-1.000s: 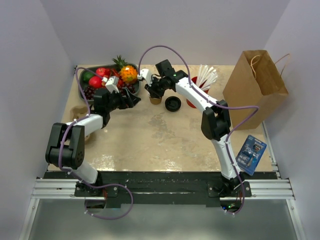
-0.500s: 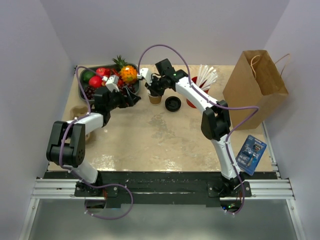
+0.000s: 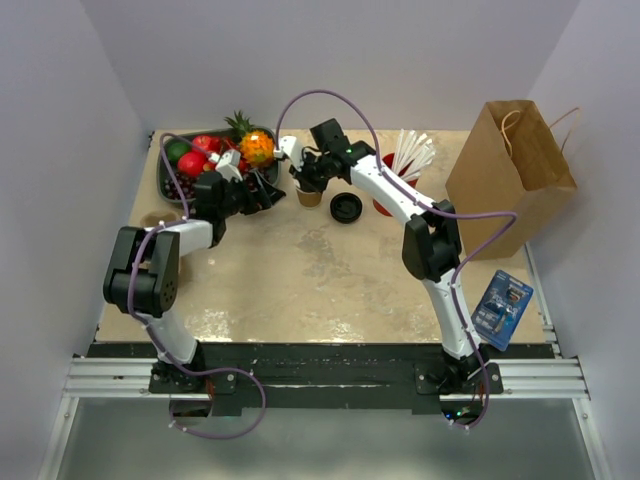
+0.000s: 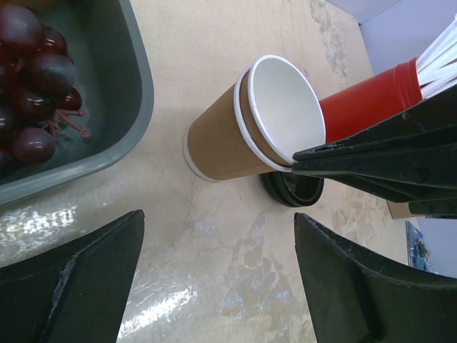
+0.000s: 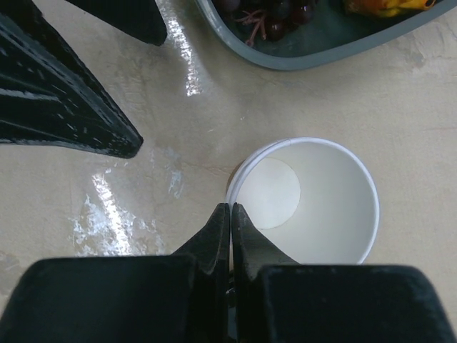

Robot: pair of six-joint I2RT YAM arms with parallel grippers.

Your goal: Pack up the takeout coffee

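The takeout coffee cup (image 3: pixel 311 197) stands lidless behind the table's middle, tan outside, white inside, with a double white rim. It also shows in the left wrist view (image 4: pixel 221 143) and the right wrist view (image 5: pixel 321 207). Its round black lid (image 3: pixel 346 207) lies on the table just right of it, partly behind the cup in the left wrist view (image 4: pixel 289 191). My right gripper (image 3: pixel 305 183) (image 5: pixel 230 207) is shut on the cup's near rim, one finger inside and one outside. My left gripper (image 3: pixel 268 195) (image 4: pixel 218 221) is open and empty, just left of the cup.
A grey fruit tray (image 3: pixel 164 180) (image 4: pixel 136 93) sits far left behind my left gripper. A red cup (image 3: pixel 385 203) (image 4: pixel 357 93) with white straws (image 3: pixel 412 155) stands right of the lid. A brown paper bag (image 3: pixel 510 175) stands far right. A tan container sits at the left edge. A blue packet (image 3: pixel 503 307) lies near right.
My left arm has swung in and its open gripper has moved a little closer to the cup. My right gripper has closed on the cup's rim.
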